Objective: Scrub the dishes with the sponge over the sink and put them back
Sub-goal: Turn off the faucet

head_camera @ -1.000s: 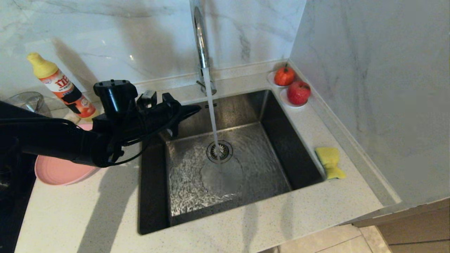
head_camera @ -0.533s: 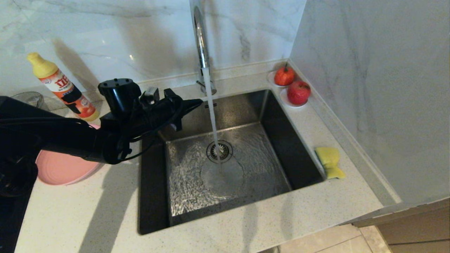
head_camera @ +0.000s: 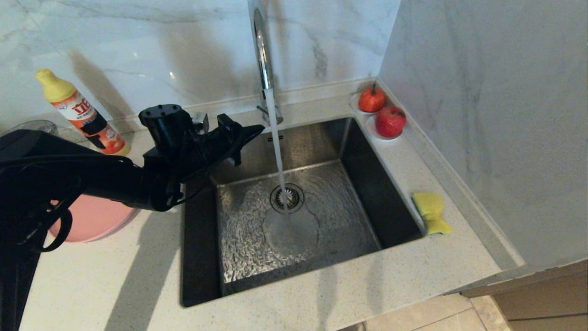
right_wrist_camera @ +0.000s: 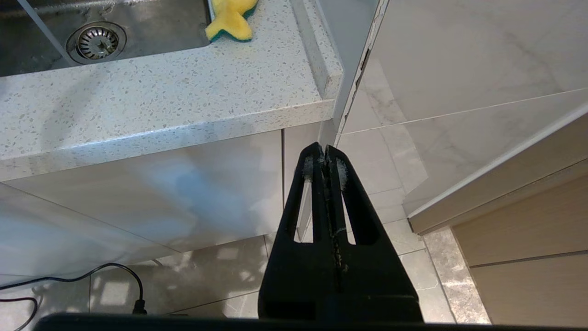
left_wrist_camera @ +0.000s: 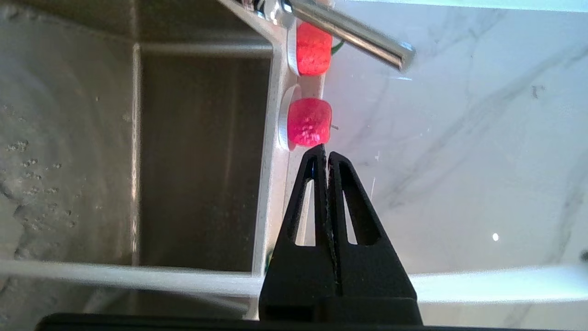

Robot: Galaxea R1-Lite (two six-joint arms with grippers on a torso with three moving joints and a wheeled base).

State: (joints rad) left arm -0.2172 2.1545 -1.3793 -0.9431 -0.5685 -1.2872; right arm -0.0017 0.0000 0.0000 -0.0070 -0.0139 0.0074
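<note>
Right now the left gripper (head_camera: 257, 130) is hovering over the back-left corner of the sink (head_camera: 202, 257), fingers pressed together and holding nothing, tip pointing toward the running water stream (head_camera: 277, 156) but staying apart from it. Water is pouring from the chrome tap (head_camera: 262, 50) onto the drain strainer (head_camera: 286, 197) and spreading across the basin floor. Its arm is covering most of the pink plate (head_camera: 92, 220), which is sitting on the counter (head_camera: 115, 285) left of the sink. The sponge (head_camera: 431, 211) is lying on the counter just beside the sink's right rim, untouched. The right gripper (right_wrist_camera: 325, 154) is hanging in front of the cabinet, fingers also closed and empty. A detergent bottle (head_camera: 80, 112) is leaning by the back wall, and two red fruits (head_camera: 381, 112) are sitting on small dishes at the back-right corner. The teal bowl is not showing up anywhere.
</note>
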